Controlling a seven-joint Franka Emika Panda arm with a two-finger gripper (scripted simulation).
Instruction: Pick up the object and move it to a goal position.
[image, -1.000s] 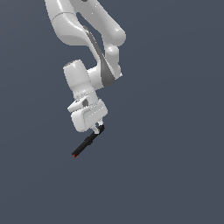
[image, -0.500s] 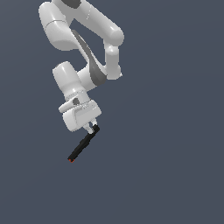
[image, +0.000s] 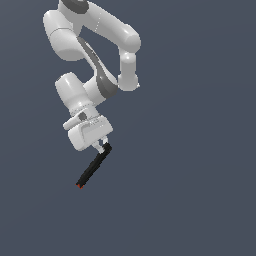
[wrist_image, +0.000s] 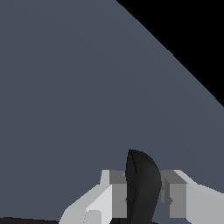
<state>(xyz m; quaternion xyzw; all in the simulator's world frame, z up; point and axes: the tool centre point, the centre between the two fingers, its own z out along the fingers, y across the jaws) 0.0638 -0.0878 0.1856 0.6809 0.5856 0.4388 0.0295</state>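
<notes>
Under the white arm (image: 95, 45), the gripper (image: 104, 147) pinches the black spring clamp (image: 93, 167) by its upper end; clamp hangs slanted, red tip (image: 79, 186) lowest, w/ plain grey all round. Wrist view: both pads (wrist_image: 117, 192) pressed on the dark clamp body (wrist_image: 142, 183). Judging step: carry phase, obj already grasped. No goal marker visible, so next move needs steady travel w/o loosening grip

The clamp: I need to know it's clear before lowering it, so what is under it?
Under the black clamp, held by the gripper, only plain grey background shows. No surface or goal marker is visible; its gripped end shows between the fingers.
</notes>
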